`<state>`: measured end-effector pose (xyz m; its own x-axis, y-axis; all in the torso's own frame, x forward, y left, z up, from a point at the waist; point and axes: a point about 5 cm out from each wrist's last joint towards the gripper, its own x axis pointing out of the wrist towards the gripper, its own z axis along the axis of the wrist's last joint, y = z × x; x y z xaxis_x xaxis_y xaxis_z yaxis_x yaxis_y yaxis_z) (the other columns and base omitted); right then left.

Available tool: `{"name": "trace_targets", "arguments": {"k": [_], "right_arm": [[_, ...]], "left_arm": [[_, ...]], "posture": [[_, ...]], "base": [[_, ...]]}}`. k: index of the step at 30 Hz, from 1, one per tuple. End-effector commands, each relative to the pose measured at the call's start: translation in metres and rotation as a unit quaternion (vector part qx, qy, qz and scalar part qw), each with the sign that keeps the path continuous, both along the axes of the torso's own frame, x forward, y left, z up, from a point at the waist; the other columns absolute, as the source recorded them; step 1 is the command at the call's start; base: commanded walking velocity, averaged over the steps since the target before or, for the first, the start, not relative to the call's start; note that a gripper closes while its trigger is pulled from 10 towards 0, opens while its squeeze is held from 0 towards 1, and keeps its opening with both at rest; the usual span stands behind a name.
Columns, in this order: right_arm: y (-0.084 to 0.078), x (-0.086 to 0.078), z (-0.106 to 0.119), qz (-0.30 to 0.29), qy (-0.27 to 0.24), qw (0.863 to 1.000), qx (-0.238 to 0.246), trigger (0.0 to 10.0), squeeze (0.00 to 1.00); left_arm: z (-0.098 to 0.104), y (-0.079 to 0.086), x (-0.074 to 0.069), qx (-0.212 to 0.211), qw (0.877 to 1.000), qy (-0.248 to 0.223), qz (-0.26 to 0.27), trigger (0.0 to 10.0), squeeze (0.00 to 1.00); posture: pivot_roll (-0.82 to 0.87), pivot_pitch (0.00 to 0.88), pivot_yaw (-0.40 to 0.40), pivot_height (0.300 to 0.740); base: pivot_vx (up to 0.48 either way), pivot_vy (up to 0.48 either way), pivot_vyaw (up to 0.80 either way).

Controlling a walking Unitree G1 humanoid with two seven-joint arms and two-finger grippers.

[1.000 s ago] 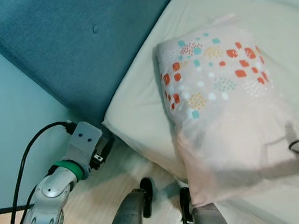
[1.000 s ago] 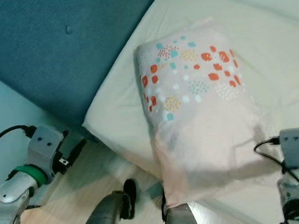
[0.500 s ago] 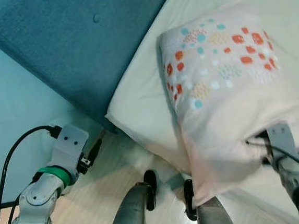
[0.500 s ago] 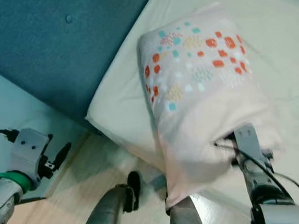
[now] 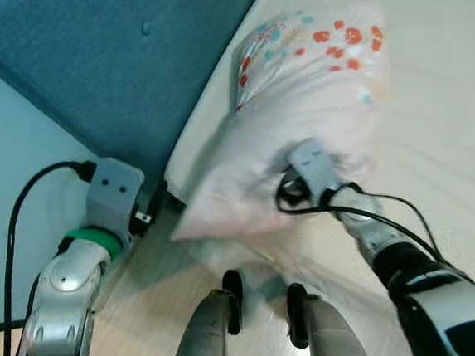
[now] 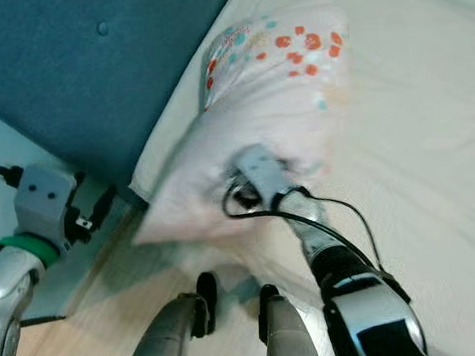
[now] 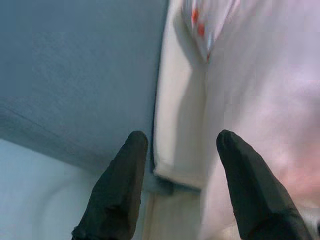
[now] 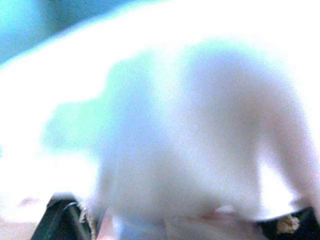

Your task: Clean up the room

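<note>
While our right gripper [image 5: 291,177] at frame centre grasps the pillow [image 5: 296,81] over the bed [image 5: 441,127], our left gripper [image 7: 180,150] hangs released.

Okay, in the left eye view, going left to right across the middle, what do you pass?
Left gripper → blue headboard → dotted pillow with the right gripper against its near end → bare mattress.
</note>
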<state>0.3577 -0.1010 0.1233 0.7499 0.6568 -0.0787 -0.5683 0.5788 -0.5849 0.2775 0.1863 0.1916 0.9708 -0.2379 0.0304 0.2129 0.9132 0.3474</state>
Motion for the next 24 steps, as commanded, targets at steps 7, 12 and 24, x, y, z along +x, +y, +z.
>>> {"name": "trace_targets", "arguments": {"k": [7,12,24], "right_arm": [[0.081,-0.037,0.008,0.246,-0.101,0.961,-0.076,10.0,0.00],[0.091,-0.057,-0.002,0.307,-0.077,0.947,-0.064,10.0,0.00],[0.039,-0.067,-0.052,0.202,0.012,0.978,-0.048,10.0,0.00]], "left_arm": [[0.034,0.020,0.012,-0.017,0.998,-0.053,0.025,10.0,0.00],[0.042,0.015,0.017,-0.028,0.997,-0.068,0.022,10.0,0.00],[0.043,-0.017,0.021,-0.064,0.995,-0.062,-0.054,10.0,0.00]], "posture": [[0.13,0.218,0.095,0.714],[0.12,0.199,0.080,0.714],[0.06,0.173,0.091,0.714]], "base": [[0.000,0.000,0.00],[0.000,0.000,0.00],[0.000,0.000,0.00]]}}
